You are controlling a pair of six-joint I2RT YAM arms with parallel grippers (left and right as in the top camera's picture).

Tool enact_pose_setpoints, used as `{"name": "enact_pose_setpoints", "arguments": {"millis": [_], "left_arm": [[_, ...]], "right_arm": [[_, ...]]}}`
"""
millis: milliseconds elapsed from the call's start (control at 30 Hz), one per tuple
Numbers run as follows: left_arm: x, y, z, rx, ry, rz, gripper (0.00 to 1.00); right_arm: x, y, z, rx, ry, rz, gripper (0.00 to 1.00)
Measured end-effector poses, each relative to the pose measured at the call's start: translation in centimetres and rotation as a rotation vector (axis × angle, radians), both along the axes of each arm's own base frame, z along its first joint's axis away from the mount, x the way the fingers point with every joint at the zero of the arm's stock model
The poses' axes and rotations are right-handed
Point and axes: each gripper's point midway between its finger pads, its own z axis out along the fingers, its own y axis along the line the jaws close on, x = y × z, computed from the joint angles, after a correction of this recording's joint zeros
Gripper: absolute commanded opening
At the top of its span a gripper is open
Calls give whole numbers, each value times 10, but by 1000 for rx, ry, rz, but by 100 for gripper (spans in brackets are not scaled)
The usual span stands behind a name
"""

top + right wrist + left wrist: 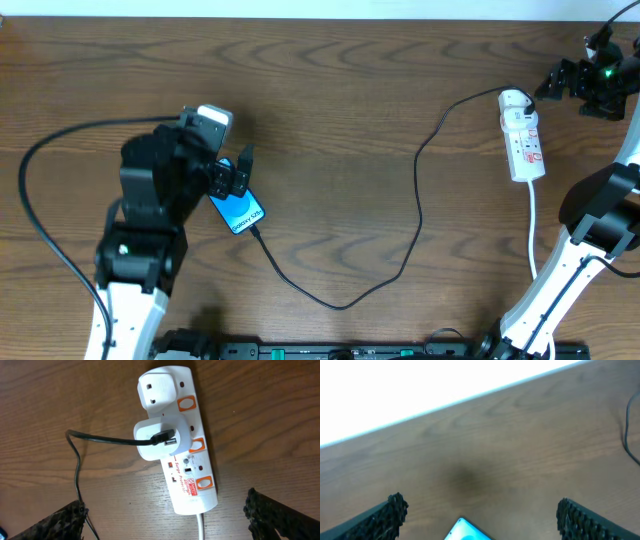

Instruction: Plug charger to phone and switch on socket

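Ridged left tool (481, 509) released over slim blue phone (466, 530), right tool (165, 505) released above oblong socket (198, 467)

Even indoor light, blown-out white top edge, soft wrist blur

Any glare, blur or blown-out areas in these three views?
Left wrist: background beyond the table blown out white, wood soft, phone cropped at the bottom edge. Right wrist: socket sharp, evenly lit. Overhead: even light, no glare.
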Motion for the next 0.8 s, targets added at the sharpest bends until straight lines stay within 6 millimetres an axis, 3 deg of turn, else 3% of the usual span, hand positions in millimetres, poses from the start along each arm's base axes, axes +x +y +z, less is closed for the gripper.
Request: {"name": "enact_pose_setpoints", "arguments": {"millis": [233,467,800], "left_arm": [[-13,2,-9,-21,-211,3,98],[-42,6,-3,-43,-413,7,98],[-73,34,-9,-81,-550,111,98]], "right_arm": [[0,0,0,1,0,0,99],[0,0,0,0,0,0,99],[0,0,0,0,0,0,99]]}}
